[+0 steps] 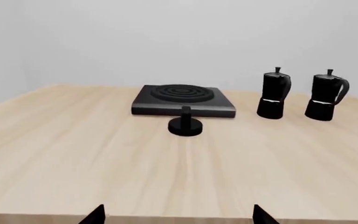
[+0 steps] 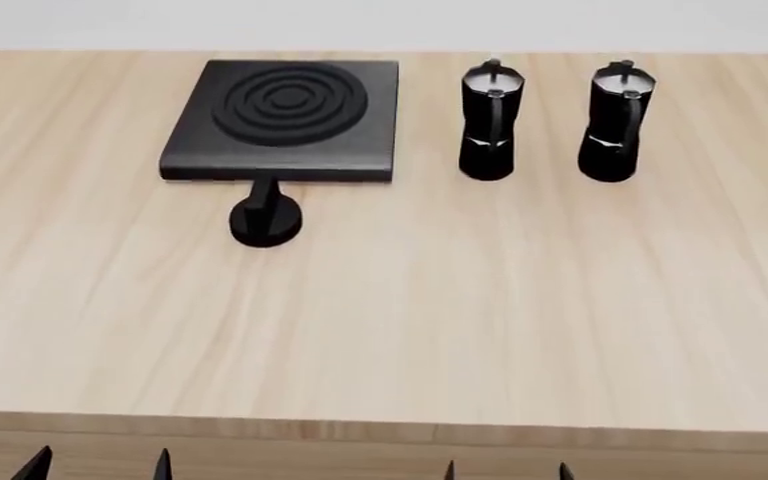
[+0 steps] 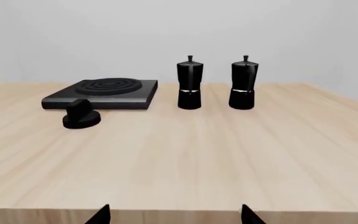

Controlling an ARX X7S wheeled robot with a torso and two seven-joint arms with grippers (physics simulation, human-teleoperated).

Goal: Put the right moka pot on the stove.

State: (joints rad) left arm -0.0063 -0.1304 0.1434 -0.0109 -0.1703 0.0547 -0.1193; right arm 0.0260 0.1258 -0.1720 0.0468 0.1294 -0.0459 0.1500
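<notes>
The right moka pot (image 2: 614, 122) stands upright at the far right of the wooden table; it also shows in the left wrist view (image 1: 325, 96) and the right wrist view (image 3: 244, 83). An identical second pot (image 2: 490, 122) stands just left of it. The stove (image 2: 285, 120) lies flat at the far left, also in the left wrist view (image 1: 182, 100) and the right wrist view (image 3: 102, 94). My left gripper (image 2: 97, 468) and right gripper (image 2: 507, 471) are both open and empty at the table's near edge, far from the pots. Only their fingertips show.
A small round black knob (image 2: 265, 219) stands on the table just in front of the stove. The light wooden table (image 2: 491, 300) spans the view, with its near edge (image 2: 384, 430) just ahead of both grippers. A plain pale wall lies behind.
</notes>
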